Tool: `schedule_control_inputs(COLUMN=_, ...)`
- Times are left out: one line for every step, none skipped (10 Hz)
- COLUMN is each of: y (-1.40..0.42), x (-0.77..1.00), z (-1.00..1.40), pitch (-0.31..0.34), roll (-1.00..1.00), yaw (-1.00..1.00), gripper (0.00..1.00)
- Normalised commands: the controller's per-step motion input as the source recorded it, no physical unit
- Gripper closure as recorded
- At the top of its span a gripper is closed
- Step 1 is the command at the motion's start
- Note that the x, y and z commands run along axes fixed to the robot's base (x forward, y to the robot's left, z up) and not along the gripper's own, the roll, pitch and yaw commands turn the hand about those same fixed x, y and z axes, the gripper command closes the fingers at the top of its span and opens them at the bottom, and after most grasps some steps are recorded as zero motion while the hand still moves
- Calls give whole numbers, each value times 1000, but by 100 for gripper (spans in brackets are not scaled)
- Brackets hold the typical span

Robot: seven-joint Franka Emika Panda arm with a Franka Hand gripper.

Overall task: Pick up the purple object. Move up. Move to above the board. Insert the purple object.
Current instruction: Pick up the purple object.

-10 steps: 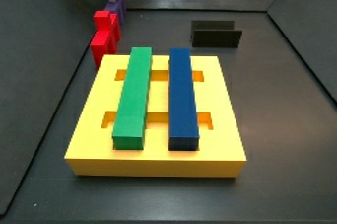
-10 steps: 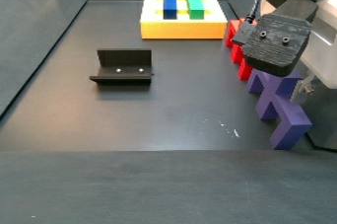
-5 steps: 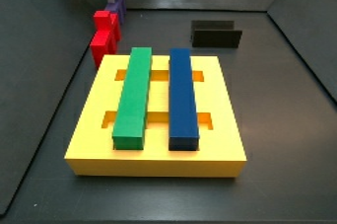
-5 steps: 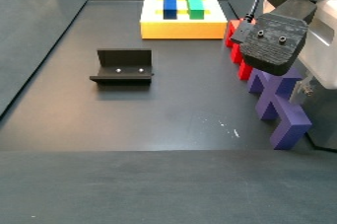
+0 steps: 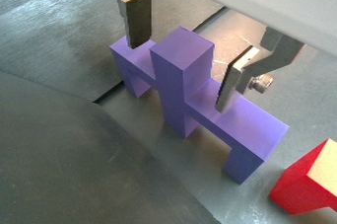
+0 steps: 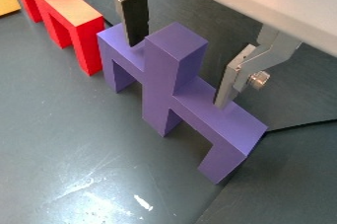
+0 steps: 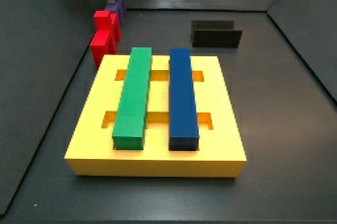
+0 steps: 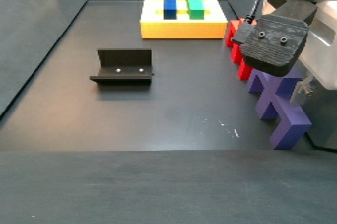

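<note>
Gripper: the gripper (image 5: 188, 48) sat low over the purple object (image 5: 198, 105) near the right wall; also seen at (image 6: 184, 45) and as a dark housing in a side view (image 8: 277, 42).
Fingers: flat silver plates with dark pads (image 5: 138, 23), one each side of the raised centre bar, jaws spread wider than the bar. In both wrist views a gap showed at each pad, so nothing looked gripped, though contact was hard to rule out.
Purple object: matte, blocky, cross-like piece with square-cut arms, standing upright on the floor (image 8: 171, 129); in a side view (image 8: 279, 105) it stretched from the gripper toward 5 o'clock.
Red object: glossy red block with stepped notches (image 6: 59, 16), just beside the purple piece at its 11 o'clock in a side view (image 8: 238, 48); also visible at (image 7: 102, 33).
Board: yellow slab (image 7: 93, 119), rectangular, with slots; far end of the floor at 12 o'clock in a side view (image 8: 165, 29).
Bars in board: green bar (image 7: 133, 95) and blue bar (image 7: 182, 95), long, smooth, lying parallel in the slots.
Fixture: dark L-shaped bracket on a base plate (image 8: 124, 67), well apart from the purple piece, at its 9 o'clock.
Floor: dark grey, dull sheen, faint scuffs.
</note>
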Motion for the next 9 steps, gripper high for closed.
schedule_control_inputs(y=0, x=0, z=-31, pitch=-30, roll=-37, yaw=57, gripper=0)
schedule_control_inputs(y=0, x=0, z=0, pitch=0, roll=-7, yaw=0, gripper=0)
schedule_control_inputs(y=0, x=0, z=0, pitch=0, roll=6, yaw=0, gripper=0)
schedule_control_inputs(y=0, x=0, z=0, pitch=0, roll=0, yaw=0, gripper=0)
schedule_control_inputs(y=0, x=0, z=0, pitch=0, roll=0, yaw=0, gripper=100)
schedule_control_inputs(y=0, x=0, z=0, pitch=0, roll=0, yaw=0, gripper=100)
schedule_control_inputs(y=0, x=0, z=0, pitch=0, roll=0, yaw=0, gripper=100)
schedule_control_inputs(y=0, x=0, z=0, pitch=0, roll=0, yaw=0, gripper=100)
schedule_control_inputs(y=0, x=0, z=0, pitch=0, roll=0, yaw=0, gripper=100)
